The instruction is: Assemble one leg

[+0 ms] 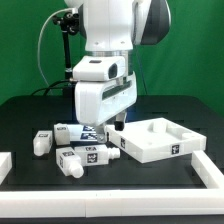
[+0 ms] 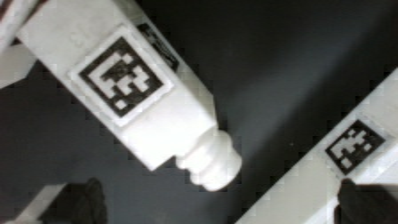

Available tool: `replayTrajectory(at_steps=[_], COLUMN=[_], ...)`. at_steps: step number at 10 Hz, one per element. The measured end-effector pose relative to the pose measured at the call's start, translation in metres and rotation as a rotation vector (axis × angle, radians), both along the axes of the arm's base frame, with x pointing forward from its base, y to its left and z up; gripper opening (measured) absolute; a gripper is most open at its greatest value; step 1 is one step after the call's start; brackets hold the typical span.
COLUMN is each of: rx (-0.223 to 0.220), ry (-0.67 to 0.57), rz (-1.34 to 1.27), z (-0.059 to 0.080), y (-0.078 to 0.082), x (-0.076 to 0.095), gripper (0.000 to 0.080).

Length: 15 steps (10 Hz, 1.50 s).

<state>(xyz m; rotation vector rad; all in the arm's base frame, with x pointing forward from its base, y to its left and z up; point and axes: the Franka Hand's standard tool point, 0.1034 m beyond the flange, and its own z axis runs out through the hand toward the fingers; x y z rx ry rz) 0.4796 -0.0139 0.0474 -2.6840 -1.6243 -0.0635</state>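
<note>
**A:** What's the gripper (image 2: 222, 198) doing?

**B:** Spread and holding nothing, I think, though its dark fingers are blurred in the wrist view. The leg (image 2: 134, 85) lies flat on the counter (image 1: 30, 115) just beneath, ridged stub near the fingers.

**A:** How will it handle?

**B:** Probably light, stiff and smooth, so it may slip. I'd pinch the block's long flat faces, not the stub.

**A:** Any writing?

**B:** None readable, only square black-and-white tags. Other legs (image 1: 75, 160) lie beside it, with the tray piece (image 1: 160, 140) to the exterior view's right.
</note>
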Motion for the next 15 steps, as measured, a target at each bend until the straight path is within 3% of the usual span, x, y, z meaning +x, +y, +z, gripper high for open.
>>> replayTrajectory(at_steps=[3, 4, 7, 9, 11, 15], rx=[-0.001, -0.016, -0.031, -0.021, -0.019, -0.020], ry=[0.001, -0.016, 0.024, 0.043, 0.062, 0.053], rz=[-0.002, 0.114, 0.322, 0.322, 0.196, 0.183], z=[-0.001, -0.005, -0.017, -0.031, -0.033, -0.034], y=[-0.003, -0.007, -0.012, -0.012, -0.024, -0.023], x=[0.000, 0.003, 0.027, 0.018, 0.012, 0.008], gripper=[0.0649, 0.0649, 0.0649, 0.0649, 0.0649, 0.0649])
